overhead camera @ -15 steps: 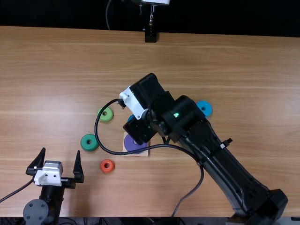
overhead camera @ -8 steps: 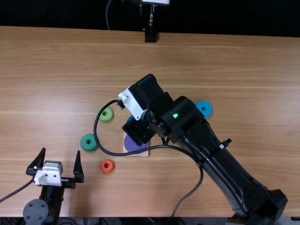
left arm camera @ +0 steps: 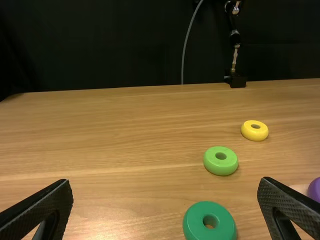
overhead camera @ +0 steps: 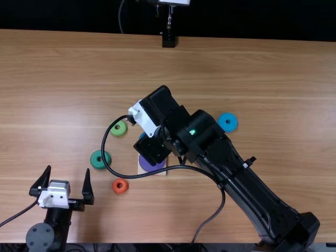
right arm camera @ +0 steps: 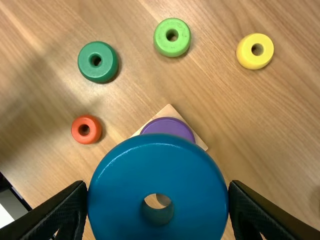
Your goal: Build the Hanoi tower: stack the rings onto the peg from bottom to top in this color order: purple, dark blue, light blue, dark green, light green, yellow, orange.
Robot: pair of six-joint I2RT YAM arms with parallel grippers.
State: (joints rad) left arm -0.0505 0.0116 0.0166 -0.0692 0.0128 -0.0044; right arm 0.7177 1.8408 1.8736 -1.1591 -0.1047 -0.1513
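Gripping the thick, glossy dark blue ring, the right gripper hangs over the round purple ring on its square, pale wooden base; the left gripper stands open.

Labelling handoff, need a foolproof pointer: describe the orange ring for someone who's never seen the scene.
On the wooden table, top view, find the open left gripper near the lower left. Just right of it lies a small orange ring, flat on the wood. Its neighbour, the dark green ring, is bigger and farther from the near edge.
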